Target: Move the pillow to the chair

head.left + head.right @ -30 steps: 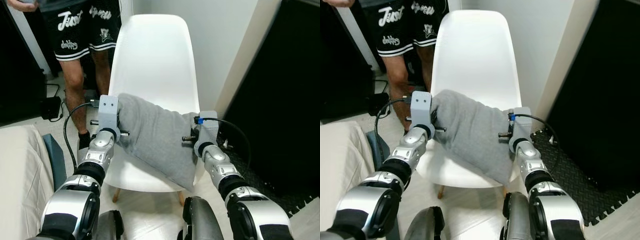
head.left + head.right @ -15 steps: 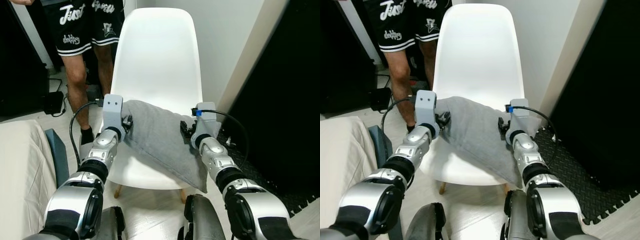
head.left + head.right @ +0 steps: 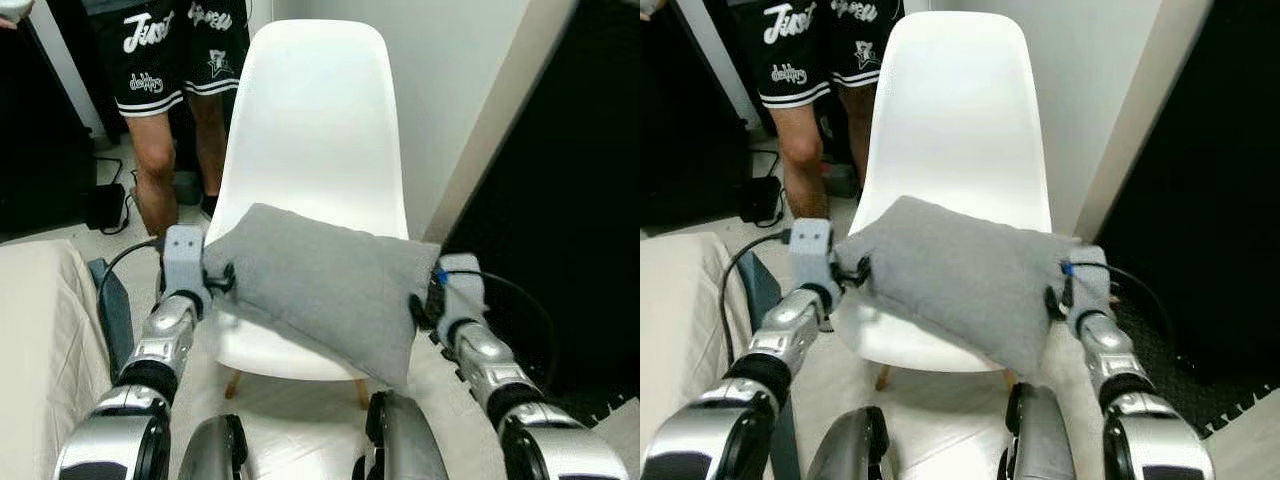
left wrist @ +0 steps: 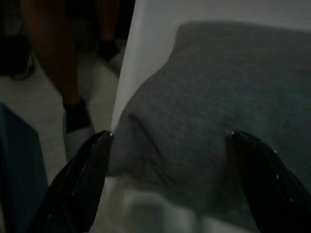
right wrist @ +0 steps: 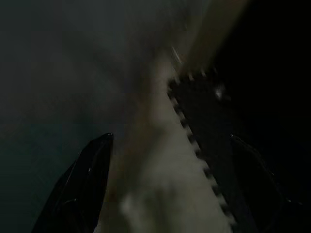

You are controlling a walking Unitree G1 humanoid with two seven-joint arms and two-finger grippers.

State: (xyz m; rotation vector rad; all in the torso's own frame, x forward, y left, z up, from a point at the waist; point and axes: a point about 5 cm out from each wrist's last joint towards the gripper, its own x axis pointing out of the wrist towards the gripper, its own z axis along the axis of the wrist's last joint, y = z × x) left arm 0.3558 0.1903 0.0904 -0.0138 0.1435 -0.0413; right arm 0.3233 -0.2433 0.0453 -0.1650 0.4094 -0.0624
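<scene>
The grey pillow [image 3: 320,280] lies across the seat of the white chair [image 3: 310,110], its near right corner hanging over the seat's front edge. My left gripper [image 3: 222,278] is at the pillow's left end, open, with the fingertips close to the fabric. In the left wrist view the two black fingers [image 4: 82,184] stand wide apart and the pillow [image 4: 218,102] lies just ahead of them. My right gripper [image 3: 418,305] is at the pillow's right end, partly in front of it. The blurred right wrist view shows its fingers [image 5: 87,184] spread, over the floor.
A person [image 3: 170,90] in black shorts stands to the left behind the chair. A cream bed [image 3: 40,340] and a blue panel [image 3: 110,310] are on my left. A dark wall [image 3: 580,200] and a black foam floor mat [image 3: 1160,340] are on the right.
Both grippers opened and drew back toward me and outward. The pillow was let go and now rests flat on the chair seat.
</scene>
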